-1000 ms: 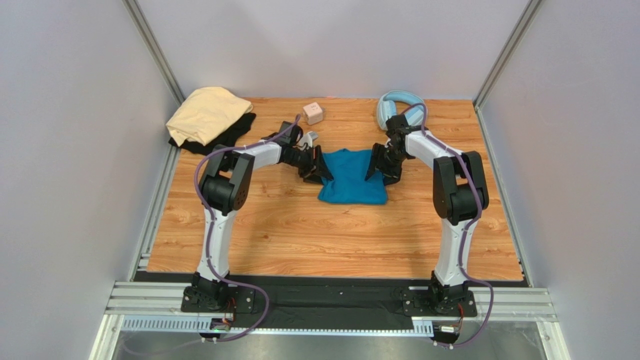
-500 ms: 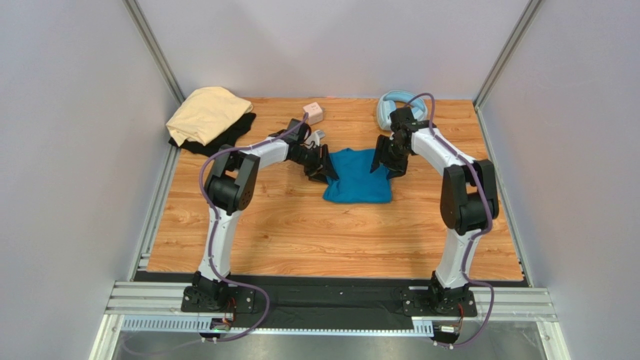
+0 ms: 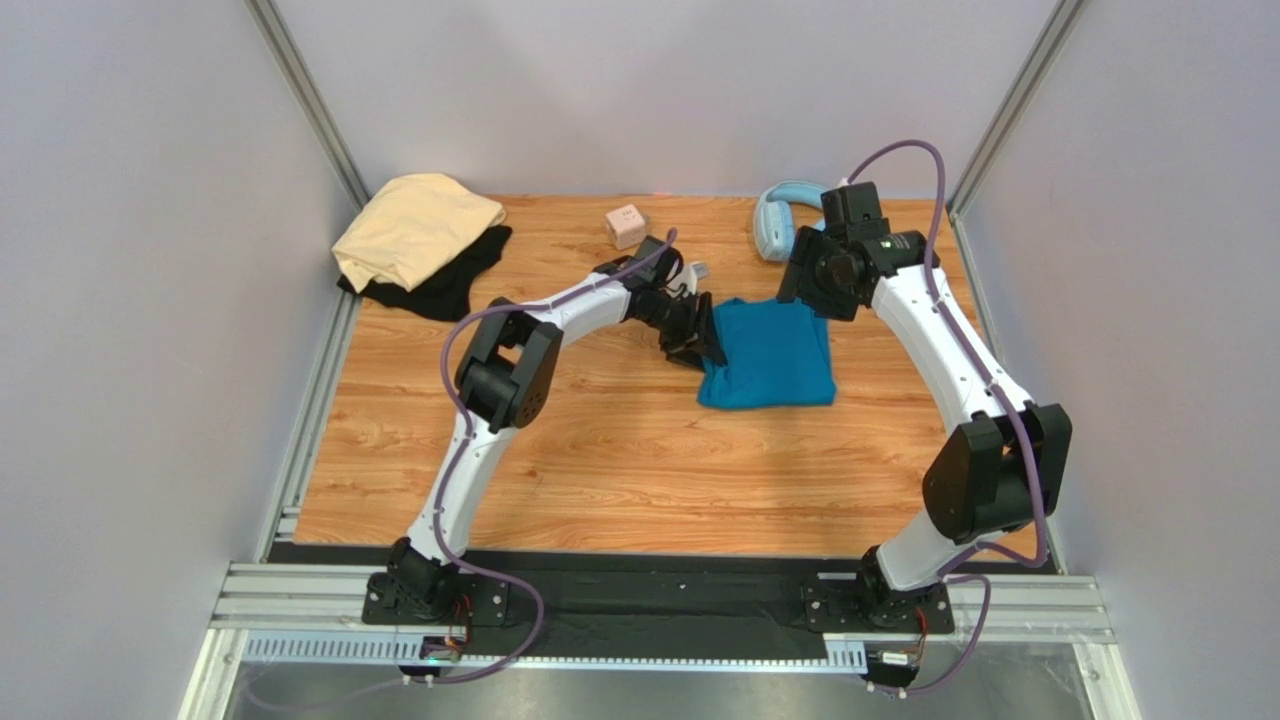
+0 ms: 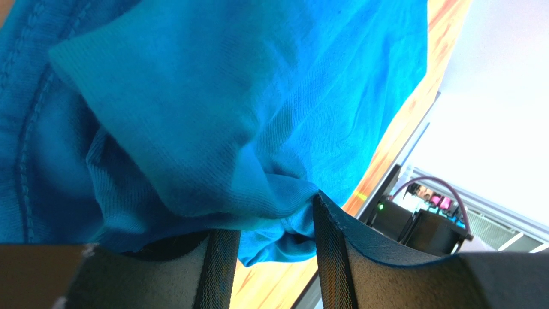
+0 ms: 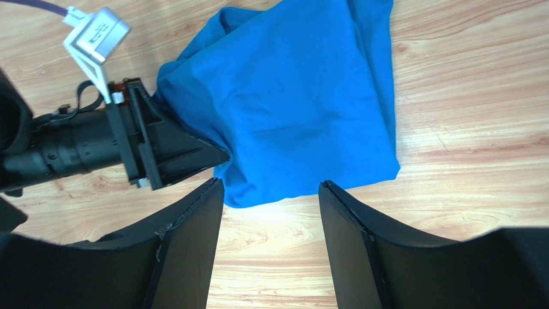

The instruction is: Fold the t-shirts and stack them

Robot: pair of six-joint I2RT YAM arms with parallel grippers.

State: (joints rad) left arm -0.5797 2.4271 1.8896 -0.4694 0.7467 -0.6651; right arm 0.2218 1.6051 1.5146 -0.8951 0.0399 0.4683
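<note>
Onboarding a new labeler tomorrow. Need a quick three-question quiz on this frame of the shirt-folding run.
1. True or false: the tan shirt lies on top of the black shirt.
2. Which gripper is clamped on the teal shirt? A left, B right, C both.
3. Name the two non-shirt items along the far edge of the table.

Key:
1. True.
2. A. The left gripper pinches bunched cloth; the right gripper is open above the shirt.
3. The pink cube and the headphones.
</note>
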